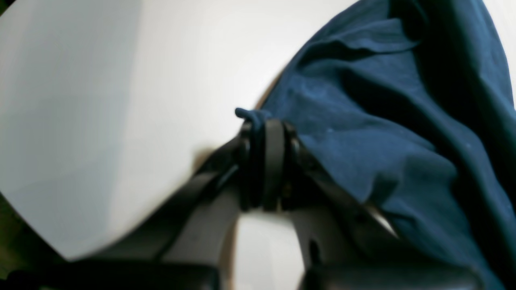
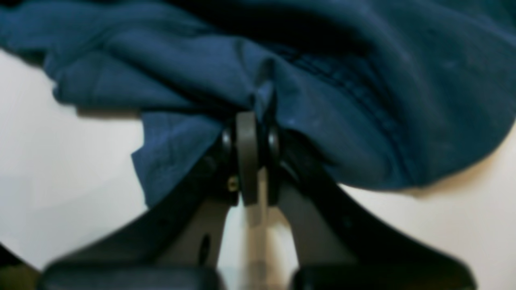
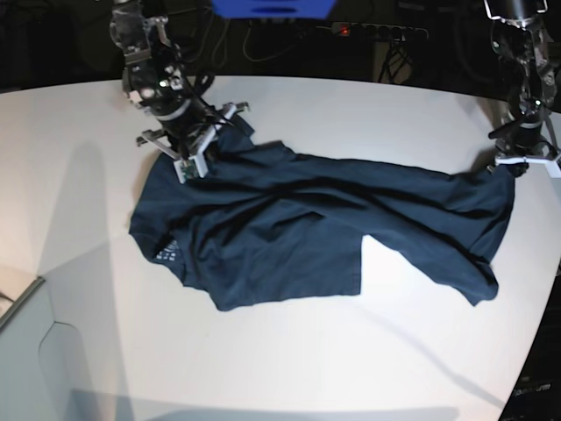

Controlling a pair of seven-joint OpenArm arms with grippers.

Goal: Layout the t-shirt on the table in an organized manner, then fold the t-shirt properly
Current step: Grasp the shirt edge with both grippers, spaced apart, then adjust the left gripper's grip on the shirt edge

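Observation:
The dark navy t-shirt (image 3: 298,219) lies stretched and rumpled across the white table (image 3: 351,351), with a white label mark (image 3: 166,252) at its left side. My right gripper (image 3: 197,151), on the left in the base view, is shut on a fold of the shirt's upper left edge; the right wrist view shows its jaws (image 2: 254,117) pinching cloth (image 2: 342,100). My left gripper (image 3: 511,165), at the far right, is shut on the shirt's right corner; in the left wrist view a bunched edge pokes out of the gripper (image 1: 264,125), with the cloth (image 1: 383,121) draping to the right.
The table's curved edge runs down the right side (image 3: 545,351), just beside the left arm. A blue object (image 3: 272,7) and a power strip with cables (image 3: 368,31) sit behind the far edge. A pale box corner (image 3: 17,303) shows at the lower left.

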